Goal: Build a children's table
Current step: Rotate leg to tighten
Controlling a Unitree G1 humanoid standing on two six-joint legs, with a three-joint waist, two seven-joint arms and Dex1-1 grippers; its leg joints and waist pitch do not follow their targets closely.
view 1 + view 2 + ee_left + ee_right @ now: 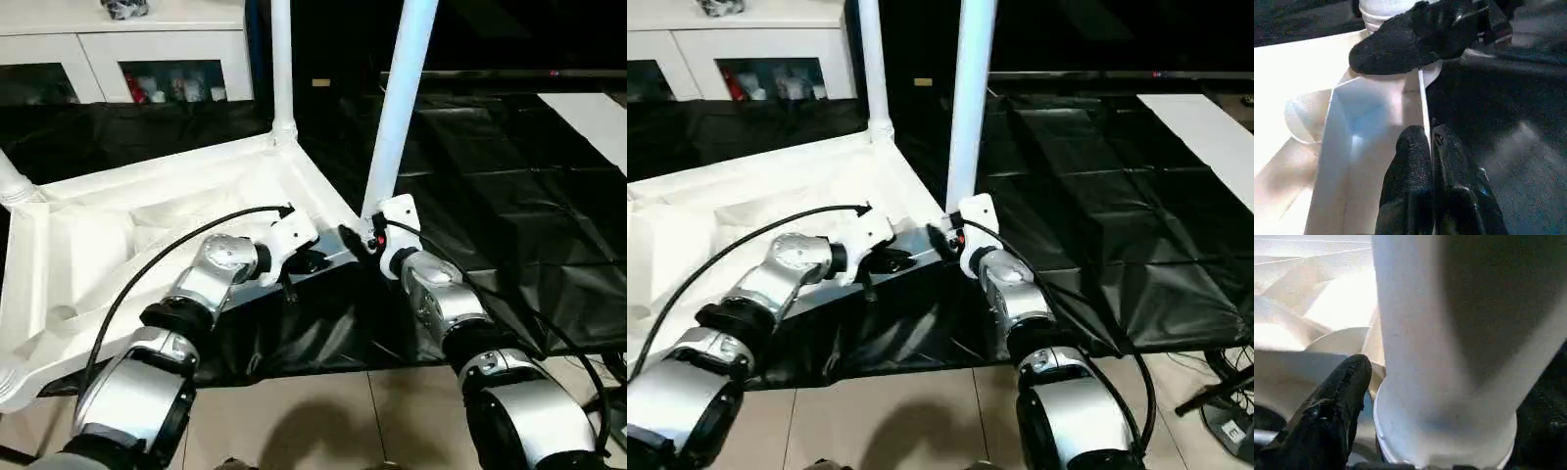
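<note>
Silver forearms [211,279] reach the upturned tabletop [147,235]. Left gripper [1431,161] clenched on its rim; right gripper [367,235] loose around a leg [397,108], which may topple if unseated.

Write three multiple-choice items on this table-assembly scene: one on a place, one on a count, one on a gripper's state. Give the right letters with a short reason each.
1. Where is the leg by the right gripper?
A. flat on the floor
B. upright at the tabletop's near corner
C. on the cabinet

2. How many legs rise from the tabletop in the left eye view?
A. three
B. none
C. six

3. How do the left gripper's fingers stand?
A. spread wide
B. shut on the tabletop's rim
C. closed round a leg

Answers:
1 B, the tube stands up from the corner next to the right gripper.
2 A, besides that leg, one stands at the far corner and one shows at the picture's left edge.
3 B, the left wrist view shows both fingers pinching the rim.
</note>
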